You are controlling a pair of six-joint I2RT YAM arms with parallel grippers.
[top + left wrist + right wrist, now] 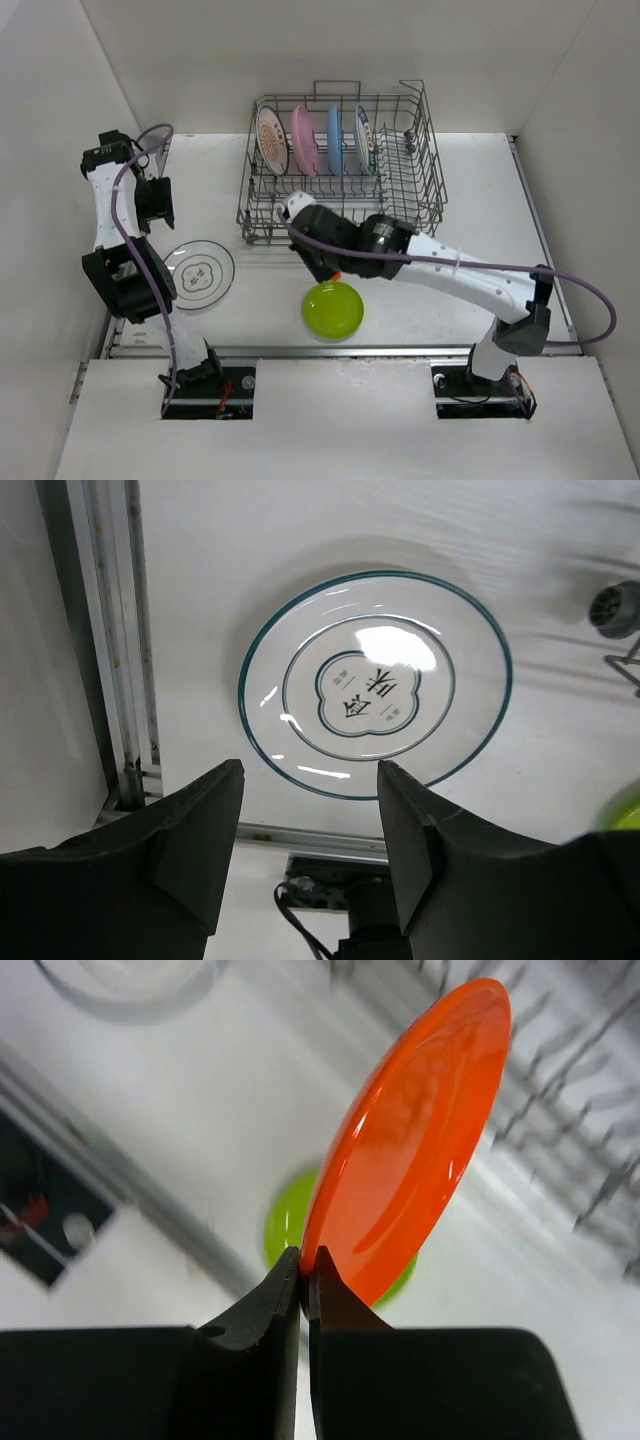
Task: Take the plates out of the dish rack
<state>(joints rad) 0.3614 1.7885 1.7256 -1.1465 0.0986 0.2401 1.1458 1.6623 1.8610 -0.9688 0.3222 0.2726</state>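
Orange plate is out of the dish rack, clamped by its rim in the right pincer, fingers together on the edge. It is tilted, in the air just in front of the rack and over the lime green plate.

Done, by my read: two plates flat on the tabletop.
- lime green one, in front of the rack
- teal-rimmed plate, in front of the rack and off to its left side

Left pincer is apart and holding nothing, in the air by the far edge of the teal-rimmed plate.

Left in the rack, upright between the tines at its far end, I count four:
- red-patterned plate
- pink plate
- blue plate
- white plate with dark rim markings

Call it under halfway. Third plate is in transit and not yet set down.
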